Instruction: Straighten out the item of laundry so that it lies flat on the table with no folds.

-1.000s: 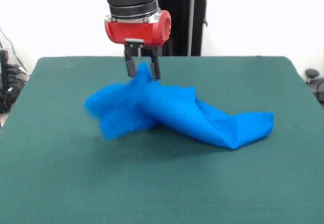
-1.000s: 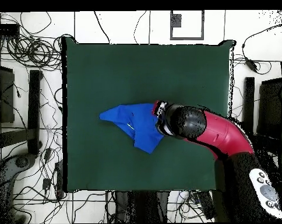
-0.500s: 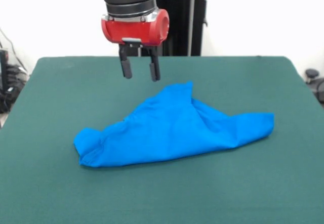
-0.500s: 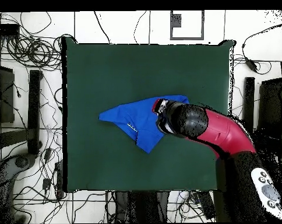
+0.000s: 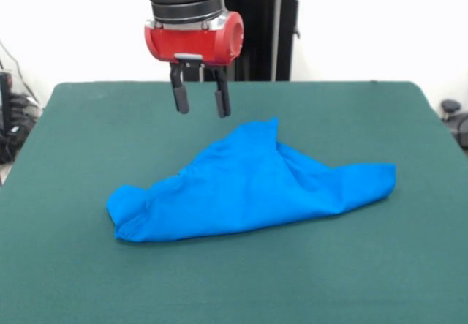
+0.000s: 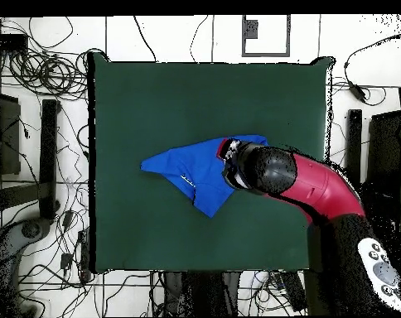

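Blue and bright, the short-sleeved cotton T-shirt (image 5: 252,189) sits near the middle of the wide dark green felt-covered desk (image 5: 88,280) as a rumpled, roughly triangular heap, and the main risk from here is, as I judge it, that a pinch taken at the raised peak gathers several layers at once, so a pull drags the whole bundle across the felt instead of opening it. A grab low on the cloth could also snag the desk covering, and a lift that is too short would let the shirt drop back into a fresh fold. In the front view the garment rises to a small point toward the far side, spreads into a rounded, rolled-under corner on the picture's left and tapers to a blunt lobe on the right; soft creases run along it, and no print shows, only plain fabric. From overhead it reads as an uneven, doubled-over shape partly hidden by the arm. Above the peak and a little to the picture's left hangs the red and black arm's claw (image 5: 199,107), its two dark fingers (image 5: 179,99) spread apart and empty, clear of the cloth.
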Robot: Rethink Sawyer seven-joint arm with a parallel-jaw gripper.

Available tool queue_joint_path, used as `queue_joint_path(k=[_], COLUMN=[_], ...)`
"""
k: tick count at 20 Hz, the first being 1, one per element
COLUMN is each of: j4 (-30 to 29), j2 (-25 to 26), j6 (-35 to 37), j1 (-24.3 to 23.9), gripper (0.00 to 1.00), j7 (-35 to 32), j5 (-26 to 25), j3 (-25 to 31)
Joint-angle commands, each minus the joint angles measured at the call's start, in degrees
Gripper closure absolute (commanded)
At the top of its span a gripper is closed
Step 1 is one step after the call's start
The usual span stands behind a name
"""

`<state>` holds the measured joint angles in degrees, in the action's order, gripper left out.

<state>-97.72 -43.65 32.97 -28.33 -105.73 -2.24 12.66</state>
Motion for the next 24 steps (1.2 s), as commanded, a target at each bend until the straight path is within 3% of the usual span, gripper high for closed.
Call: queue_joint_path(k=[1, 4, 7, 13, 24], j4=[-3.0, -4.2, -4.0, -8.7, -11.6], j2=[-2.5, -3.7, -5.4, -5.9, -2.0], j6=[-0.6, -4.7, -5.9, -12.9, -19.3], j1=[2.9, 4.9, 9.8, 15.0, 12.4], gripper=[0.0, 0.0, 0.0, 0.0, 0.0], j7=[-2.8, -3.3, -6.7, -13.2, -7.0], j5=[-0.5, -3.4, -6.4, -6.8, -7.9], j3=[4.1, 2.4, -2.8, -8.8, -7.5])
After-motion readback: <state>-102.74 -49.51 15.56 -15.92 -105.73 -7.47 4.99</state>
